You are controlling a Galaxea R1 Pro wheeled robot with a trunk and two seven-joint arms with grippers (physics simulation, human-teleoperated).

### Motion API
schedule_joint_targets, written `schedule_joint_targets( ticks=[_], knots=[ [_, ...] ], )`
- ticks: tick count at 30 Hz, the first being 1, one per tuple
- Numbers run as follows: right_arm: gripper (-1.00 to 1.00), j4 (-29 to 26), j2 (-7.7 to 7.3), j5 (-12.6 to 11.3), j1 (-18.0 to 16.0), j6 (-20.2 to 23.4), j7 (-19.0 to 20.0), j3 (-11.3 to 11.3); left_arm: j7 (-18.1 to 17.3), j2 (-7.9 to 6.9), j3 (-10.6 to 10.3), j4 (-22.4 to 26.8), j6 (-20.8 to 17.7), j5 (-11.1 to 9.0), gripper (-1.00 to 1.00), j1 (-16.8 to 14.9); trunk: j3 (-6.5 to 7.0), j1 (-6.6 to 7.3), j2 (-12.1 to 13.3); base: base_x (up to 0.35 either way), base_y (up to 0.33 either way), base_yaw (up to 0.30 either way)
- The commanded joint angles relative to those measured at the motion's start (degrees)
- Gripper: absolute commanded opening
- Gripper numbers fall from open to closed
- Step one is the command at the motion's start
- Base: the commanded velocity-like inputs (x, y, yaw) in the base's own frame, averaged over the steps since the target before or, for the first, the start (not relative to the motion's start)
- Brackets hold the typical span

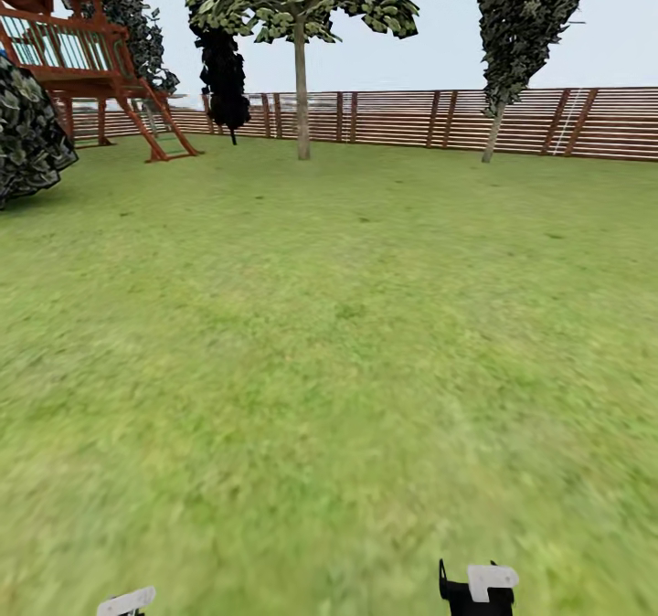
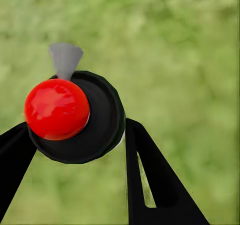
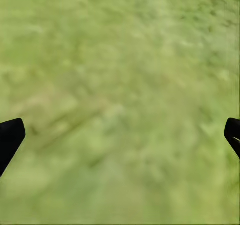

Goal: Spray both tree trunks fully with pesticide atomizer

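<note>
Two straight-trunked trees stand at the far side of the garden, one tree (image 1: 301, 95) a little left of centre and the other tree (image 1: 494, 127) leaning slightly to the right, both just in front of the brown slatted fence (image 1: 411, 118) that closes off the lawn (image 1: 329, 323). A red wooden play structure (image 1: 82, 58) rises at the far left, beside a dark bush (image 1: 27, 136), and a near-black conifer (image 1: 222, 77) hangs between it and the left tree. Wide, bare grass lies between the robot and both trunks, which look plain grey-tan with no pale specks that can be made out at this range. The pesticide atomizer (image 2: 80, 117) is already off the floor: in the left wrist view the left gripper (image 2: 75, 145) is clamped around its dark round body, the red button and grey nozzle facing the camera. The right gripper (image 3: 120, 135) is spread wide over grass and carries nothing. By this evidence the pick-up is done, while the approach and the spraying of both trunks remain.
</note>
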State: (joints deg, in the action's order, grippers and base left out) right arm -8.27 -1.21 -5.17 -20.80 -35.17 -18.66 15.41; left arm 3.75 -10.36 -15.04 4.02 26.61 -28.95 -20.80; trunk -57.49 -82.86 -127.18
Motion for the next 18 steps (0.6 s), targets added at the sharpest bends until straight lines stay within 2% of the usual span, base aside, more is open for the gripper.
schedule_joint_targets(
  ticks=[1, 18],
  knots=[
    [1.0, 0.0, -0.02, -0.5, 0.0, -0.2, -0.1, 0.5, 0.4, -0.01, -0.5, 0.0, 0.1, -0.1, -1.0, 0.0, -0.05, -0.03, 0.0, 0.338, 0.0, 0.0],
    [1.0, 0.0, -0.02, -0.5, 0.0, -0.2, -0.1, 0.5, 0.4, -0.01, -0.5, 0.0, 0.1, -0.1, -1.0, 0.0, -0.05, -0.03, 0.0, 0.338, 0.0, 0.0]
  ],
)
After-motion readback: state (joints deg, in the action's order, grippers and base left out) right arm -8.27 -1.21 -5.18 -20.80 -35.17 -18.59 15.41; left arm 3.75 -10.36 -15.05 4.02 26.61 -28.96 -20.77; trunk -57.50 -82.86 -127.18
